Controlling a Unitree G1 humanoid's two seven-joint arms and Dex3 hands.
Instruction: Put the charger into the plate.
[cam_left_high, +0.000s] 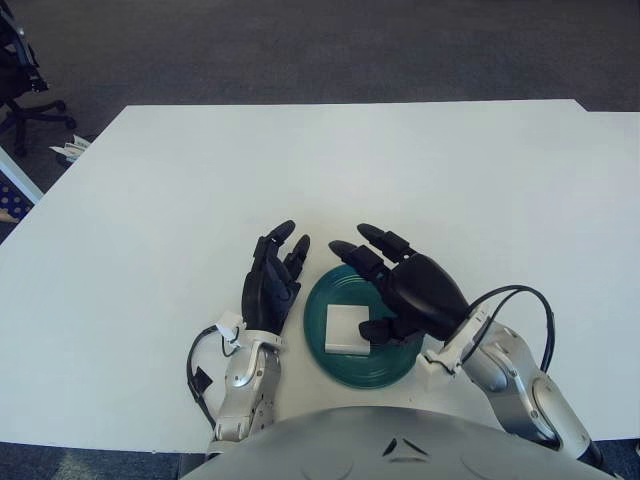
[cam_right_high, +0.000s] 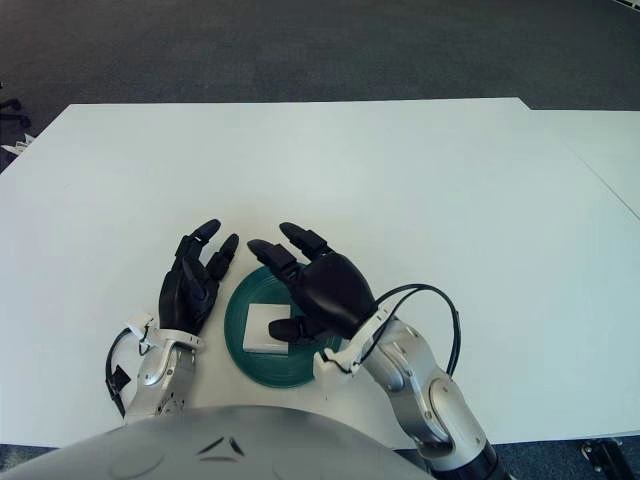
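The white charger (cam_left_high: 345, 329) is lying flat inside the green plate (cam_left_high: 345, 370) on the desk (cam_left_high: 450, 190). The right hand (cam_left_high: 410, 290), fingers spread and empty, is hovering over the plate's right side; it should lift straight up to avoid nudging the charger. The left hand (cam_left_high: 272, 280) is showing, fingers apart, just left of the plate.

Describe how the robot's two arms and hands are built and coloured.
Both the left hand and the right hand are glossy black with three jointed fingers. Silver-grey metal forearms sit behind them. A black cable loops along the right wrist; another black cable and small white tags sit beside the left.
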